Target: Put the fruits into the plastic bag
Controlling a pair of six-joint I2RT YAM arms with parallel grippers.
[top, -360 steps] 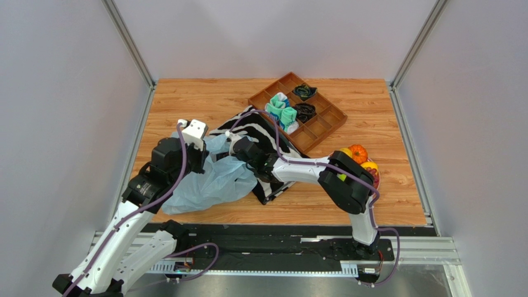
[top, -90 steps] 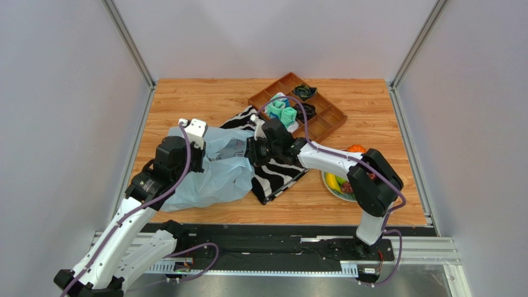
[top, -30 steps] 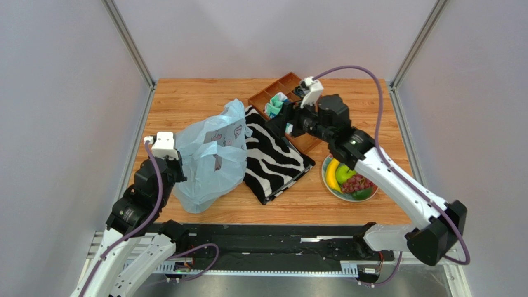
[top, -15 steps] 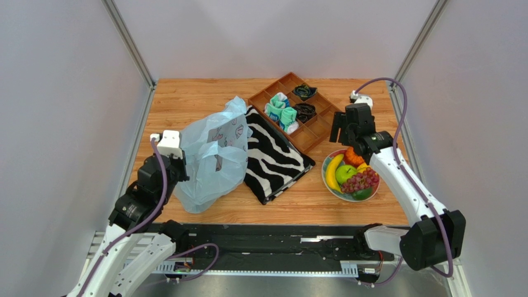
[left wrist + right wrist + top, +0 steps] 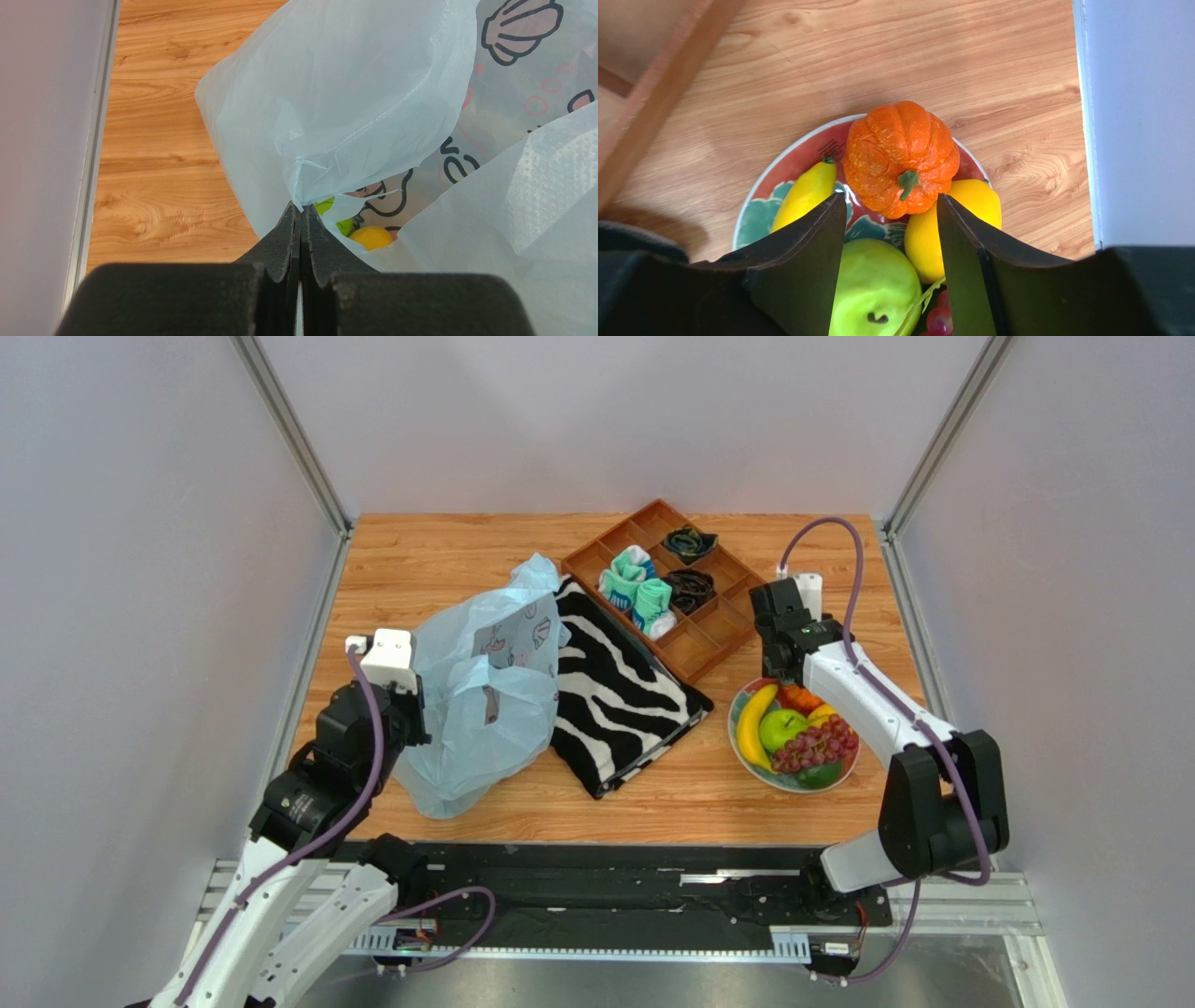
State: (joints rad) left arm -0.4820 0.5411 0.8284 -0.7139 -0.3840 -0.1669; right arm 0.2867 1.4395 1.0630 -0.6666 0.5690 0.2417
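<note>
**While the left gripper (image 5: pixel 404 703) pinched the plastic bag (image 5: pixel 477 693), the right gripper (image 5: pixel 786 661) hung open over the fruits**

As the top view showed, the plastic bag stood puffed up on the left half of the table (image 5: pixel 421 560), and its right side touched the zebra cloth (image 5: pixel 624 693). The left gripper was at the bag's left edge. The fruits lay outside the bag, on a plate (image 5: pixel 735 749) near the table's right side: the banana (image 5: pixel 755 725), the green apple (image 5: pixel 781 730) and the grape bunch (image 5: pixel 814 746). The right gripper was over the far part of the plate, near the wooden tray (image 5: pixel 730 623).

In the left wrist view, the jaws were pressed fully together on a gathered fold of the bag. Just behind them a yellow round shape (image 5: pixel 372 238) showed; I cannot tell whether it lay inside the bag.

In the right wrist view, the jaws stood wide apart and held nothing. Between them, lower down, sat an orange pumpkin (image 5: pixel 899 157), with the banana to its left, the lemon (image 5: pixel 969 203) to its right and the green apple nearer to the camera.
</note>
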